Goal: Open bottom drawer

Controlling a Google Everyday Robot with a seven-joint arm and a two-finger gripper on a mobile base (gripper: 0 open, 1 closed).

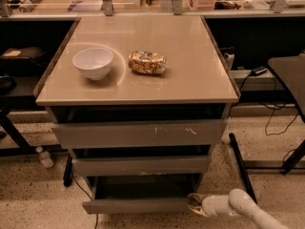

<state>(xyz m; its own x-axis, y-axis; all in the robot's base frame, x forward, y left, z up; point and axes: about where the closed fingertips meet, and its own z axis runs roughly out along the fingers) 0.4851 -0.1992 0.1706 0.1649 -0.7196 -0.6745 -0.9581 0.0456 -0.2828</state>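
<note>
The desk [190,80] stands in the middle of the room with three grey drawers under its top. The bottom drawer [138,205], the lowest and narrowest under the desk, is pulled partly out, so its shallow dark inside shows behind the plain front. The gripper [194,204] sits low at the desk's front right corner, against the right end of that drawer's front; the jaws are partly open. The white arm [238,206] runs off to the lower right of the desk. On the desk, a white bowl [93,63] sits left of centre and a crumpled packet [147,63] just beside it. A small bottle [45,157] lies on the floor left of the desk
</note>
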